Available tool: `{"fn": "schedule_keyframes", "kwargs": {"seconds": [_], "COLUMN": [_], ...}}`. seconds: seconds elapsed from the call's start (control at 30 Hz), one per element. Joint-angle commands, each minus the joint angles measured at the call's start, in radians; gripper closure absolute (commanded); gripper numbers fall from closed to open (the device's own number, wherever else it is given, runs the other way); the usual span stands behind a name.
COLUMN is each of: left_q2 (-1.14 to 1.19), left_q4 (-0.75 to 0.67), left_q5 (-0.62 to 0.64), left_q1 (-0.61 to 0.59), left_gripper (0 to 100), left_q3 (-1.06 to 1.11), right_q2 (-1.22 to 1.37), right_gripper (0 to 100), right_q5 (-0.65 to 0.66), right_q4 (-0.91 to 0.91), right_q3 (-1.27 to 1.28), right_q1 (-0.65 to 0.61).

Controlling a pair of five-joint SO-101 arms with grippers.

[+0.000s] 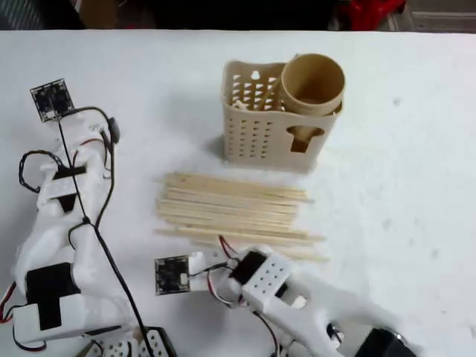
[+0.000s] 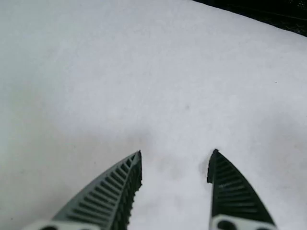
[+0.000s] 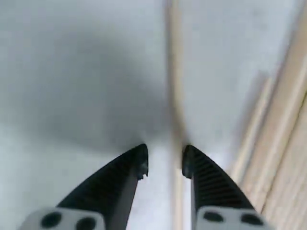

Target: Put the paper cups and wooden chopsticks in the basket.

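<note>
- Left pincer (image 2: 176, 154) hangs with its fingers apart over the bare white table (image 2: 144, 72).
- Right pincer (image 3: 165, 149) is slightly parted, and a single chopstick (image 3: 173, 72) runs through the gap between its tips.
- Wooden chopsticks (image 1: 234, 208) lie piled on the table, just in front of the basket (image 1: 260, 141).
- Paper cup (image 1: 312, 82) stands inside the basket.

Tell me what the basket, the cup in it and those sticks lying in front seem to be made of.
The basket looks like moulded plastic, matt beige, with even rows of holes and a handle cut-out. The cup standing in it seems to be paper: tan, dull, thin rolled rim. The chopsticks look like bare pale wood, probably unvarnished.
</note>
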Motion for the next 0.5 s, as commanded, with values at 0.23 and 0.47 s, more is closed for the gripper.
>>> {"fn": "schedule_keyframes", "kwargs": {"seconds": [0.23, 0.47], "left_q2": [-0.004, -0.004], "left_q4": [0.002, 0.002], "left_q5": [0.008, 0.008], "left_q1": [0.012, 0.012], "left_gripper": [77, 77], "left_q3": [-0.051, -0.051], "right_q2": [0.051, -0.147], "right_gripper": [98.2, 98.2], "right_q5": [0.005, -0.129], "right_q4": [-0.062, -0.001], "right_q3": [-0.044, -0.044], "right_q1": [0.105, 0.176]}}
